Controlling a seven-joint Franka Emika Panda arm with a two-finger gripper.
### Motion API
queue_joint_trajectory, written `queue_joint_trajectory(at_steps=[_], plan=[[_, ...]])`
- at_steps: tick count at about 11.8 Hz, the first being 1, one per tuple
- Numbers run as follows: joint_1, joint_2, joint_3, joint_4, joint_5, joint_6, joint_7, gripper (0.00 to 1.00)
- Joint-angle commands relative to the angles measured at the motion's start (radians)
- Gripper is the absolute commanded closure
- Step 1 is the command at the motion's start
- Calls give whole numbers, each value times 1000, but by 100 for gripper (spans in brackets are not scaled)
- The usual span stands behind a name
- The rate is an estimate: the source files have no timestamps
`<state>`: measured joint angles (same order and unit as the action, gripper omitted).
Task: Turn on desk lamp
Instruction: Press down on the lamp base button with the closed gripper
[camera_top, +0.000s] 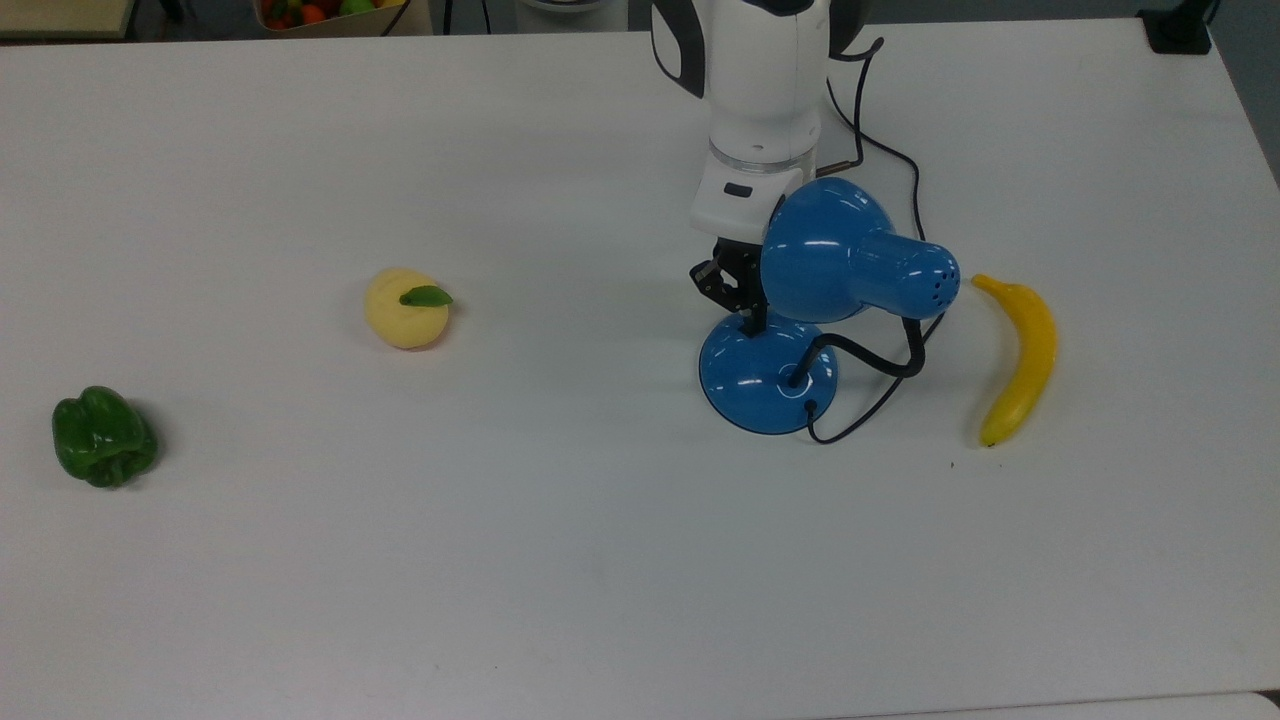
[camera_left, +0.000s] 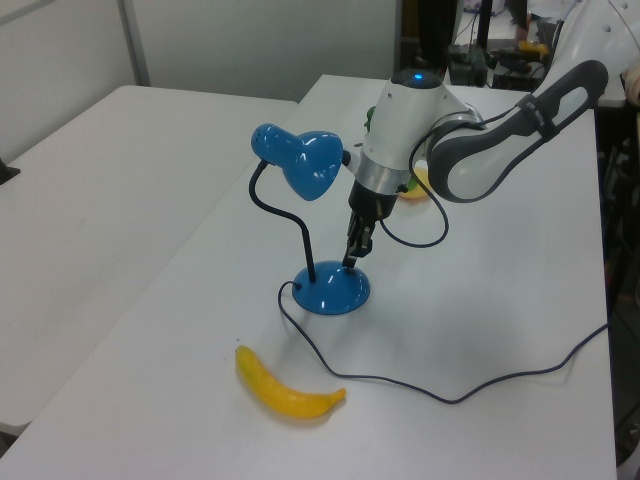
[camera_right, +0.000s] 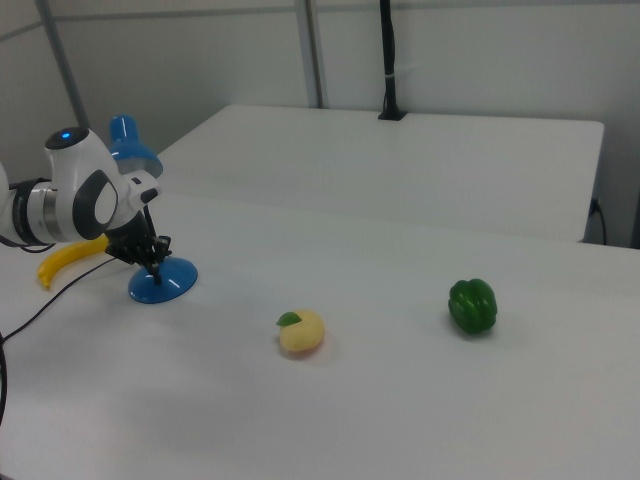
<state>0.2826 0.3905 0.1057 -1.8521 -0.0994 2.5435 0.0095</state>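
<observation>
Glossy blue desk lamp (camera_top: 768, 372), bell-shaped shade, domed round base, black gooseneck; upright on smooth white desk (camera_top: 500, 560), beside yellow banana (camera_top: 1022, 356). White arm angled downward under shade; black gripper (camera_left: 351, 262) clenched, tip on base's top.

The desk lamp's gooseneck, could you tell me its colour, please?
Black; the gooseneck shows best in the left view.

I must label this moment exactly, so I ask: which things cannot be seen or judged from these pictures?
- The lamp switch: in the top view the gripper covers it on the base.
- Contact between gripper and base: too small to judge in the left view and right view.
- Whether the lamp is lit: the shade's opening faces away in the top view.
- The banana: the arm hides part of it in the right view.
</observation>
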Motion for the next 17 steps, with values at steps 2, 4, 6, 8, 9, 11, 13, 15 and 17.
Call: queue_joint_trajectory(at_steps=[2,4,6,8,9,11,13,15,17], plan=[[9,22,0,13,-10,23,3,100],[9,24,0,13,-10,23,3,100],[10,24,-1,14,-11,23,3,100],[10,28,-1,14,-13,23,3,100],[10,37,0,14,-14,24,3,100],[13,50,-1,25,-16,50,1,100],[13,60,-1,25,-16,76,1,100],[13,60,-1,25,-16,78,1,100],[15,56,0,24,-16,72,6,100]])
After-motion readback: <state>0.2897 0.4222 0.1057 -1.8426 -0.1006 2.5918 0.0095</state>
